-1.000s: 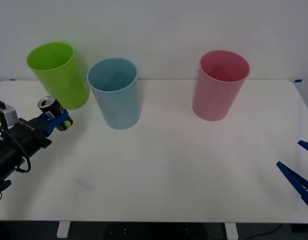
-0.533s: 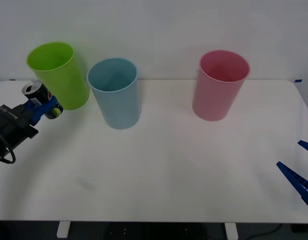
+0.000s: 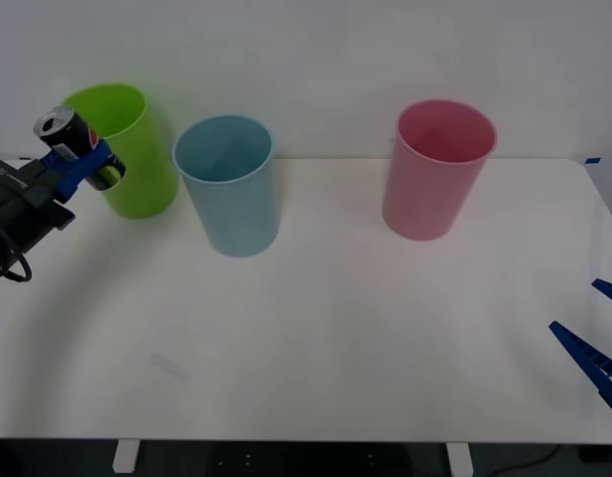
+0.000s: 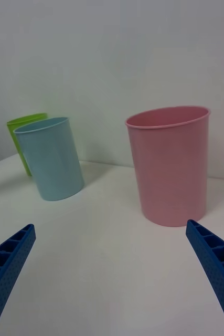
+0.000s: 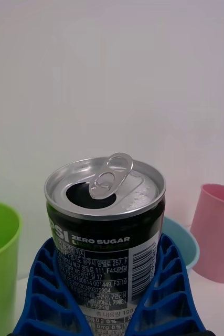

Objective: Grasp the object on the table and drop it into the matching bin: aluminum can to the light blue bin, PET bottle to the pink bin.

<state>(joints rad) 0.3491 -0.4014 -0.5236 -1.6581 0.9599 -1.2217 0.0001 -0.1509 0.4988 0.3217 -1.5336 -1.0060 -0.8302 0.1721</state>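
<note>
My left gripper (image 3: 82, 159) holds the small dark aluminum can (image 3: 73, 142) well above the table (image 3: 336, 328), at the far left in front of the lime green bin. In the left wrist view the can (image 5: 105, 236) stands upright between the blue fingers (image 5: 43, 294), its silver top and pull tab showing. The light blue bin (image 3: 227, 184) stands to the right of the can, the pink bin (image 3: 438, 167) farther right. Well above the table at its right edge, my right gripper (image 3: 596, 328) stays open; its fingers (image 4: 216, 265) frame the pink bin (image 4: 170, 163) and the light blue bin (image 4: 51, 157).
A lime green bin (image 3: 122, 147) stands at the back left, right behind the lifted can and close beside the light blue bin. The three bins line the table's far edge before a white wall.
The left gripper has risen with the can and drifted left, from already well above the table surface to about the height of the green bin's rim. The right arm has not moved.
</note>
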